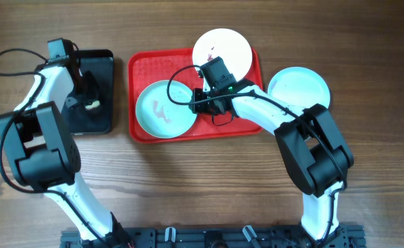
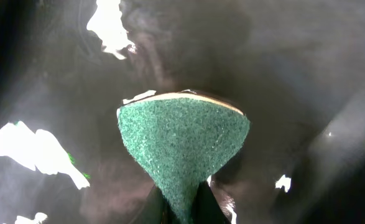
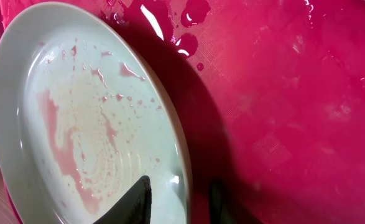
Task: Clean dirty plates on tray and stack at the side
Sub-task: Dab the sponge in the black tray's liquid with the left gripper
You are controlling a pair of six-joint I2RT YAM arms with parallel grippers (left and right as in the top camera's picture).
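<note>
Looking down from overhead: red tray [image 1: 141,65] sits mid-table [image 1: 202,179], black tray [image 1: 98,69] just left of it. Smeared plate [image 1: 160,110] lies in the red tray's near-left part. White plate [image 1: 222,49] sits at its far right, overhanging the far rim, with a small dark mark on it. Pale blue plate [image 1: 298,88] rests on the table, right of the red tray. Right gripper [image 1: 200,103] is at the smeared plate's right edge. Left gripper [image 1: 88,103] hangs over the black tray.

Left wrist: left gripper [image 2: 182,193] has its jaws pinched tight on a green scouring sponge [image 2: 182,143] above the wet black tray [image 2: 294,62].

Right wrist: right gripper [image 3: 181,183] has its jaws parted, straddling the rim of the smeared plate [image 3: 76,124], with a gap showing. Pink-brown streaks and droplets cover the plate. Red tray [image 3: 294,93] is wet, with puddles at the far side.
</note>
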